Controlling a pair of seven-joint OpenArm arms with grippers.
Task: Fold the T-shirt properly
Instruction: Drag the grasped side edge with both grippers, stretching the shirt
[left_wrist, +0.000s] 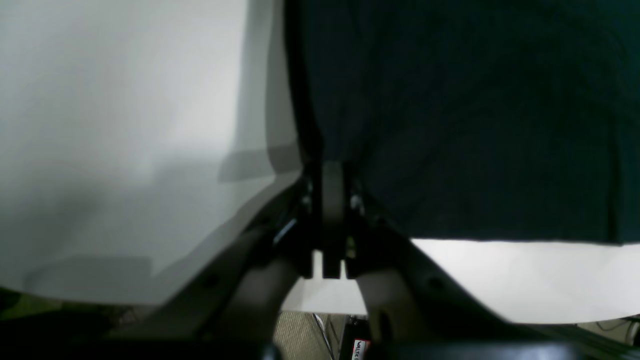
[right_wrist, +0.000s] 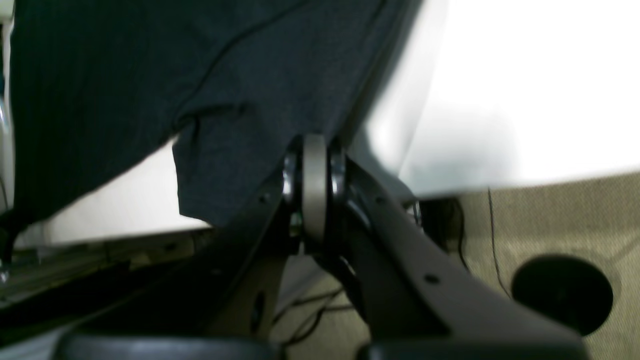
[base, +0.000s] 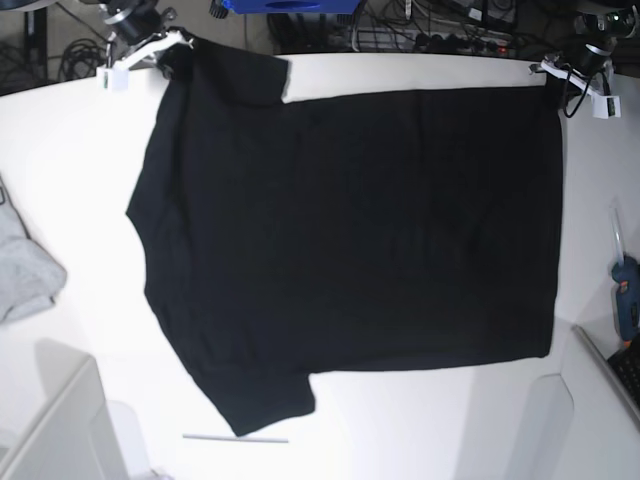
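Large plain black cloth T-shirt (base: 350, 250) spread over white table (base: 420, 430), one edge held up by both grippers. Left gripper (left_wrist: 332, 172) clamped on hem corner; right gripper (right_wrist: 315, 150) clamped on sleeve-side shoulder edge.

Table (base: 400, 420) centre covered by spread black T-shirt (base: 350, 230). Bare strips left along near edge and both sides. Left edge partly blocked by grey garment (base: 22, 270); right edge by blue tool (base: 627, 300).
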